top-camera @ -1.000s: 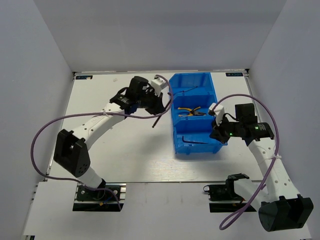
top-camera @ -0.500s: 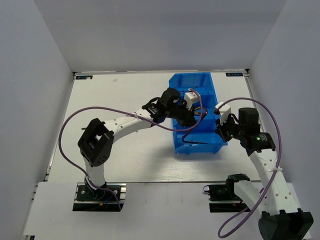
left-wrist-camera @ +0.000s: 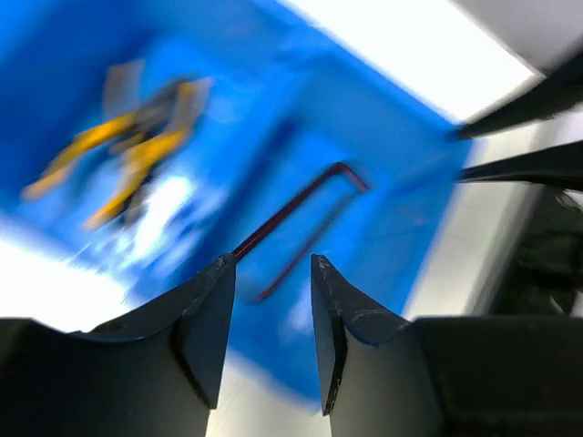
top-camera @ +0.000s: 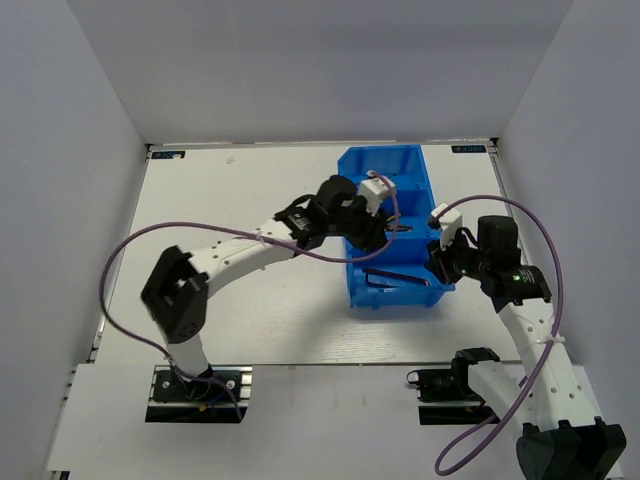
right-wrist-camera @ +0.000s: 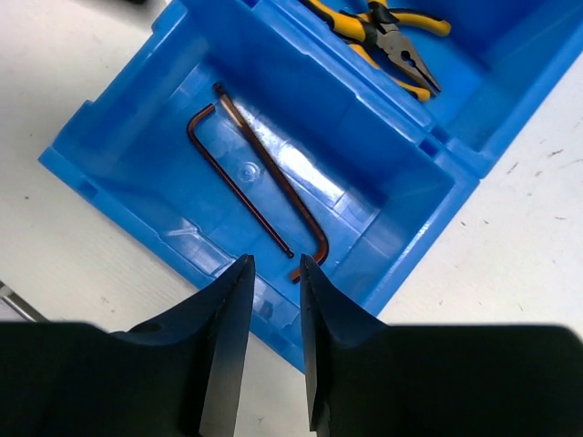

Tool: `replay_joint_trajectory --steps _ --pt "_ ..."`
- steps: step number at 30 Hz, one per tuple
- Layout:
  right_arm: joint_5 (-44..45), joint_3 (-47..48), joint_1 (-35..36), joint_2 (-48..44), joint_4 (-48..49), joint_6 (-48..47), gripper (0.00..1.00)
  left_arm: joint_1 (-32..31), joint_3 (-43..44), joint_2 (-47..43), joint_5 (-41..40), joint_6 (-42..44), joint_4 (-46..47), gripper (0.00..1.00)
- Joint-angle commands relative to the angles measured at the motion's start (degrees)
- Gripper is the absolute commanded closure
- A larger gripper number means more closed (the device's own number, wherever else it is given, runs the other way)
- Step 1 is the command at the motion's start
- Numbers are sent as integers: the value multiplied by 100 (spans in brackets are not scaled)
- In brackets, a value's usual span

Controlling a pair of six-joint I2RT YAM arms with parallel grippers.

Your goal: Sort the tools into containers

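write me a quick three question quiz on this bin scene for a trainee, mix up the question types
1. True or false: both hex keys lie together in an end compartment of the blue bin.
2. Where are the yellow-handled pliers? A: in the same compartment as the hex keys. B: in the compartment next to it. C: outside the bin.
3. In a word, what is the right gripper holding?

Key: 1 true. 2 B. 3 nothing; its fingers stand slightly apart above the bin's rim with no tool between them.
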Motion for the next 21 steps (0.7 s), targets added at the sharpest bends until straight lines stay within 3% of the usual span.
replay_joint_trajectory --steps 1,3,6,10,14,21 --pt "-280 70 -10 65 163 -47 67 617 -580 -1172 -1714 -121 -791 52" --pt "-403 44 -19 126 215 -74 66 1128 -899 -1532 -2139 -428 -1213 51" --pt "-544 -18 -27 205 338 -83 64 2270 -1506 -1613 -2675 -570 -1838 40" --pt "-780 -158 -10 258 541 5 61 3623 -1883 -1122 -3360 -570 -2533 34" --pt "-913 -255 -10 267 655 40 60 4152 -1894 -927 -3512 -105 -2341 31" --pt "-922 -448 -36 83 734 -109 58 4417 -1340 -163 -3529 783 -2332 23"
